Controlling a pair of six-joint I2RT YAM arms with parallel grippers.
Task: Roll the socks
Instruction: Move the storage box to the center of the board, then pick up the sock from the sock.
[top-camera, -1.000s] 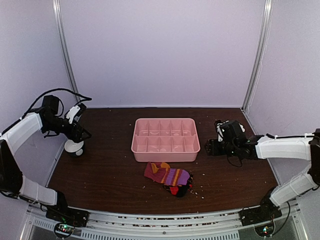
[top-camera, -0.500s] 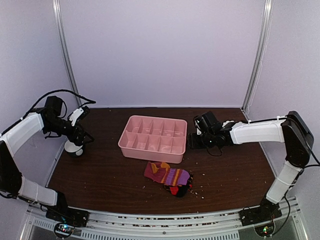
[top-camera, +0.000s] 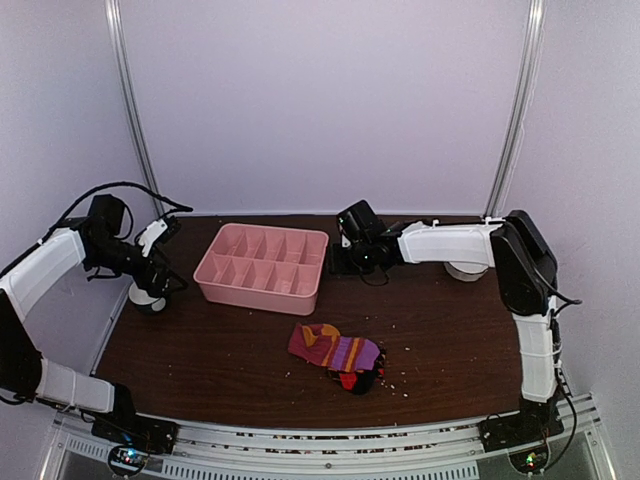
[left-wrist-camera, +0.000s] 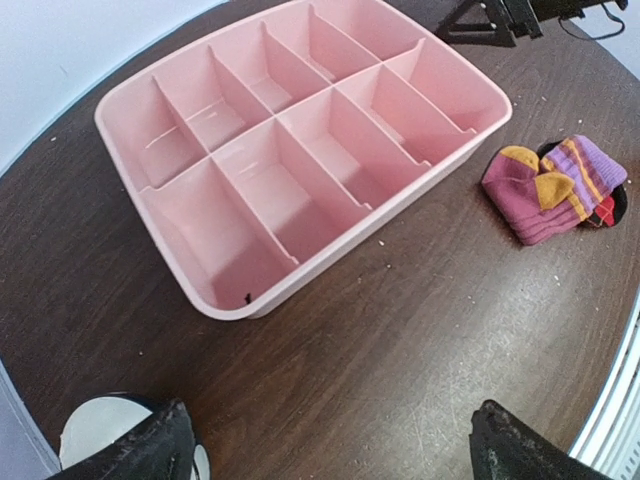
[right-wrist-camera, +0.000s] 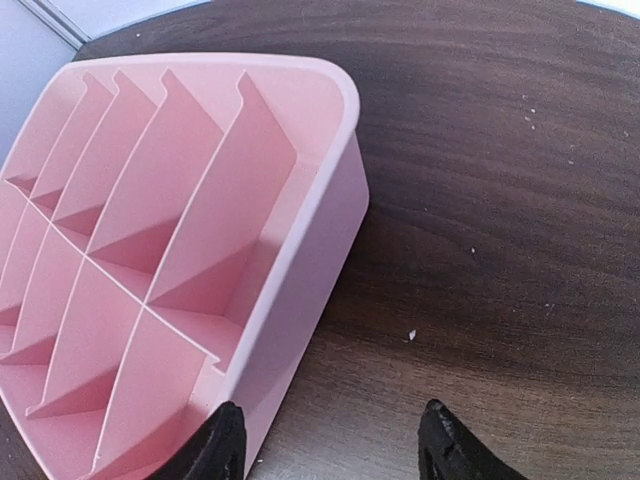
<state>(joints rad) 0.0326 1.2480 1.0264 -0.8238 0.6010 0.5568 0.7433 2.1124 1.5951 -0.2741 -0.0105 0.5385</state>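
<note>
**Socks untouched, right arm busy at the tray**

From where I stand, the rolling has not begun. The socks (top-camera: 337, 355) lie in a loose striped heap on the table (top-camera: 450, 330), on the near side of the pink tray (top-camera: 262, 291) and off its right-hand corner. They are clear of the tray, and neither arm is touching them.

The right gripper (top-camera: 347, 252) sits low against the tray's right end. Its fingers are spread, with one beside the tray's outer wall and bare wood showing between them, so it grips nothing. The left gripper (left-wrist-camera: 335, 445) hangs off the tray's left side, looking across the tray toward the socks. Its fingers are spread wide and empty.

My read is that this step is about making room, not about the socks themselves. Next, both arms would need to come down to the tray's near side. One would pin or pinch a black end of the heap, and the other would turn the fabric over on itself. The cloth is soft and bunched, so it probably needs flattening first.
</note>
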